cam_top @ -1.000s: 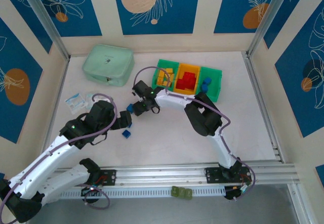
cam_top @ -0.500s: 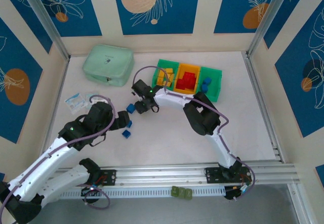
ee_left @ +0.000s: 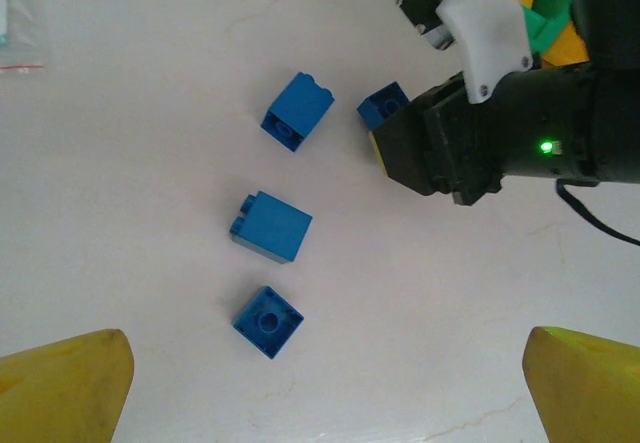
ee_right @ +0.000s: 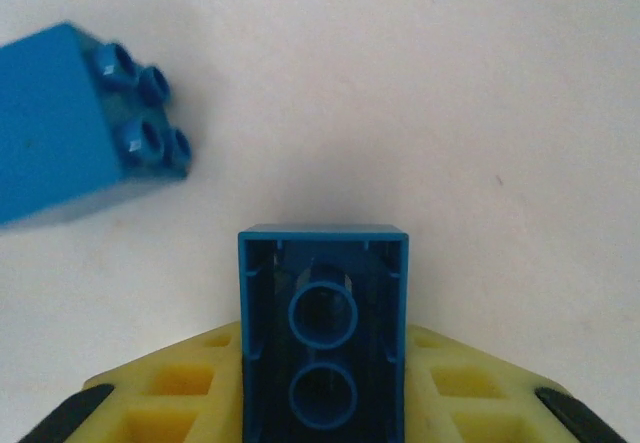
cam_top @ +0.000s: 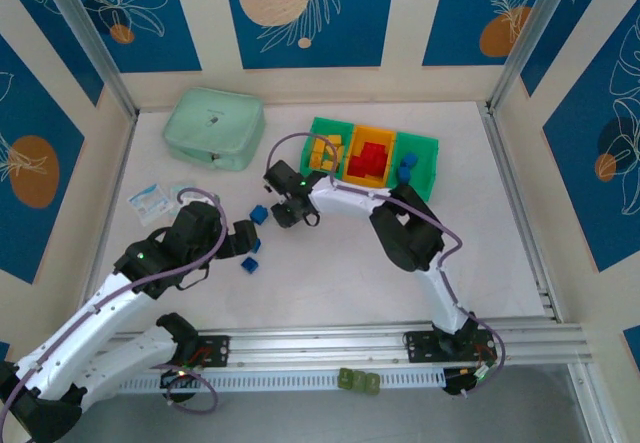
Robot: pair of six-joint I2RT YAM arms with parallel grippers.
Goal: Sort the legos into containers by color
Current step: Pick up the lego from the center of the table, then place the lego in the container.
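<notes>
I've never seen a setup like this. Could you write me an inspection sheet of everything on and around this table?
Surface: white table, faint hairline marks.
Job's things: three joined bins; yellow bricks in the left green one, red bricks in the orange one, binned blue bricks in the right green one; three loose blue bricks on the table.
Clutter: mint-green zip case, plastic packet, olive-green blocks on the front rail.
Tools: left tool open, facing the loose bricks; right tool shut on a fourth blue brick.
Cables: purple cables along both arms.
Surroundings: blue leaf-patterned wall panels.
</notes>
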